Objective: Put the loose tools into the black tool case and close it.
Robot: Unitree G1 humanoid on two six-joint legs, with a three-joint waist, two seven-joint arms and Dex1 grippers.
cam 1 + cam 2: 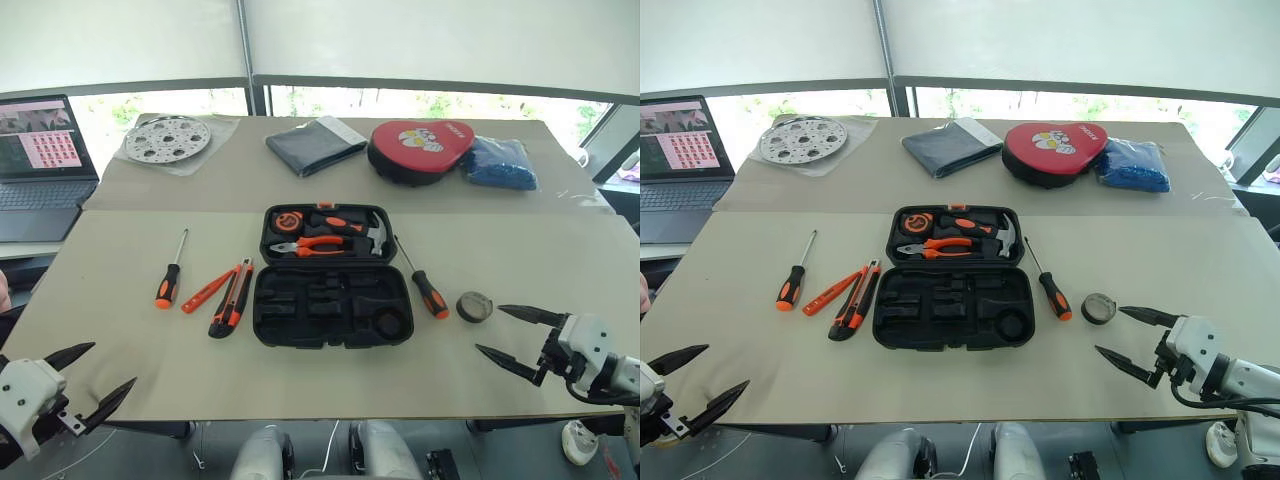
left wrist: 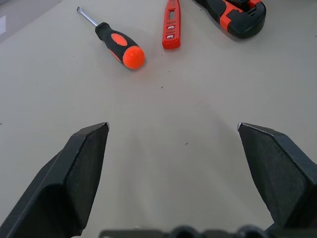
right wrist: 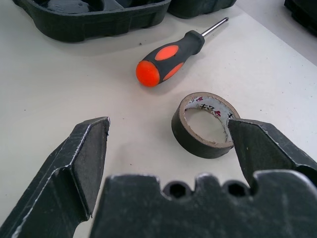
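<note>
The left gripper (image 1: 82, 378), with two black tapered fingers spread wide apart and holding nothing, hovers over the near left corner of the beige matte bench (image 1: 120, 330). The right gripper (image 1: 512, 337), fingers likewise wide apart and empty, hovers at the near right, just beside the small dark grey tape roll (image 3: 204, 124), which lies flat with a printed white inner liner.

Next to the roll lies an orange-and-black-handled screwdriver with a round steel shaft (image 1: 424, 283). At centre stands the black moulded-plastic tool case (image 1: 333, 308), open flat: its near half shows empty tool-shaped recesses; its far half holds orange-handled pliers (image 1: 312, 246), a hammer (image 1: 372, 232) and a tape measure (image 1: 287, 220).

Left of the case lie a black-and-orange utility knife (image 1: 231, 299), a slim orange tool (image 1: 208, 290) and a second orange-and-black-handled screwdriver (image 1: 169, 274), only the screwdriver apart from the others.
</note>
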